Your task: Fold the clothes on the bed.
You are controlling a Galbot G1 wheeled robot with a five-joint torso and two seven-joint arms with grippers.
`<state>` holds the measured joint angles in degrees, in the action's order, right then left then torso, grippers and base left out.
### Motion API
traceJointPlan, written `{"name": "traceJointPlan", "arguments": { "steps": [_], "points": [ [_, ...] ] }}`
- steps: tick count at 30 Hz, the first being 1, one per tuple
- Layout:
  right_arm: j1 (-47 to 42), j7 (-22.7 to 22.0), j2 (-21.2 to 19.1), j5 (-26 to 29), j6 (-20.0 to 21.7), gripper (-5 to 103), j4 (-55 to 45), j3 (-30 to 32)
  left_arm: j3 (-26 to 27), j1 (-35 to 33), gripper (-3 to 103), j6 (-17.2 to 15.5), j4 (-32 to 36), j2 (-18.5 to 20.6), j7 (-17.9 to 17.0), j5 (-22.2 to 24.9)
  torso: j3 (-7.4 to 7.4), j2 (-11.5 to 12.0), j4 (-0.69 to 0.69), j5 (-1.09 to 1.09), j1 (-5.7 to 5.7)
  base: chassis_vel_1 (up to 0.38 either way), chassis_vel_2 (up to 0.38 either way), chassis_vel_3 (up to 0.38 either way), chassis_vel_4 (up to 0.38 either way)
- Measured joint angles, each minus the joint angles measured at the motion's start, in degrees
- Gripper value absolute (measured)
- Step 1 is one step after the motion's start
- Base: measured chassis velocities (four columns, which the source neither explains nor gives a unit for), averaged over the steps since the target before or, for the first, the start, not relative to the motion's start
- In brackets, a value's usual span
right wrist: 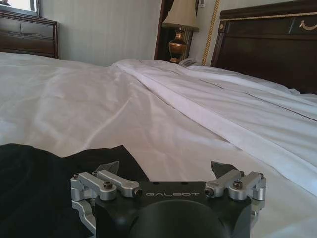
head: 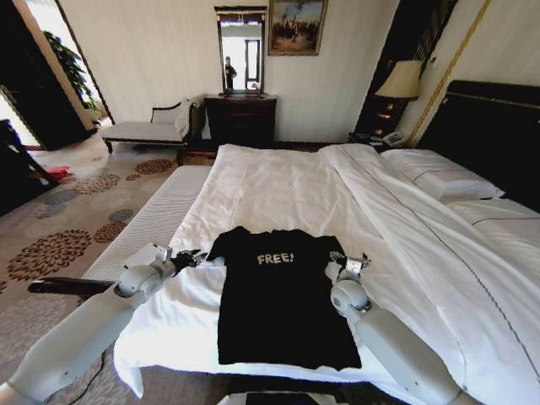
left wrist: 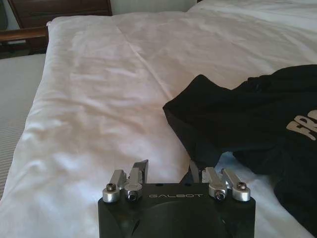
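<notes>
White bed (head: 278, 181) bears one black T-shirt (head: 278, 295), flanked by two parted pincers, left (head: 196, 257) and right (head: 348, 263).

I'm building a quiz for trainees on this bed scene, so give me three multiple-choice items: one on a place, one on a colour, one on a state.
1. Where does the T-shirt lie?
A. on the bed, near its foot
B. on the pillows
C. on the carpet

2. What colour is the "FREE!" lettering?
A. red
B. white
C. yellow

3. How are the left gripper and right gripper?
A. both shut on sleeves
B. left shut, right open
C. both open, one at each sleeve

Answers: 1 A, the shirt lies flat on the white cover at the near end. 2 B, the letters show white on black. 3 C, both wrist views show the jaws spread with a sleeve's edge partly between them.
</notes>
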<state>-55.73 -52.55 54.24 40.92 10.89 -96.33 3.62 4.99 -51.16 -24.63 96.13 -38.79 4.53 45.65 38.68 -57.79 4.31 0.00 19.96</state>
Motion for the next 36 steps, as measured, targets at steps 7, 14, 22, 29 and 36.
{"name": "traceJointPlan", "arguments": {
  "steps": [7, 14, 22, 29, 36],
  "points": [
    [0.62, 0.27, 0.29, -0.28, -0.21, 100, 1.09, -0.77, -2.13, 1.44, 82, 0.38, -2.47, -3.13, -0.56, -0.81, 0.00, 0.00, 0.01, 0.00, 0.00, 0.000, 0.000, 0.000, 0.000],
    [1.28, 0.27, 0.70, -0.35, -0.21, 100, 1.97, -1.68, -3.07, 2.39, 98, 0.82, -3.74, -5.43, -0.92, -0.95, 0.00, 0.00, 0.00, 0.01, 0.00, 0.000, 0.000, 0.000, 0.000],
    [1.80, 0.20, 1.13, -0.49, -0.21, 100, 2.49, -2.54, -3.34, 2.64, 74, 1.83, -5.19, -9.18, -2.19, -1.27, 0.00, 0.00, 0.01, 0.00, 0.00, 0.000, 0.000, 0.000, 0.000],
    [1.85, 0.19, 1.17, -0.61, -0.21, 100, 2.72, -2.55, -3.17, 2.59, 46, 2.19, -5.32, -8.81, -2.37, -1.26, 0.00, 0.00, 0.01, 0.00, 0.00, 0.000, 0.000, 0.000, 0.000],
    [1.97, 0.17, 1.21, -0.65, -0.20, 100, 2.64, -2.55, -2.15, 1.60, 19, 2.32, -4.82, -8.53, -2.44, -1.14, 0.00, 0.00, 0.00, -0.01, 0.00, 0.000, 0.000, 0.000, 0.000]
  ]
}}
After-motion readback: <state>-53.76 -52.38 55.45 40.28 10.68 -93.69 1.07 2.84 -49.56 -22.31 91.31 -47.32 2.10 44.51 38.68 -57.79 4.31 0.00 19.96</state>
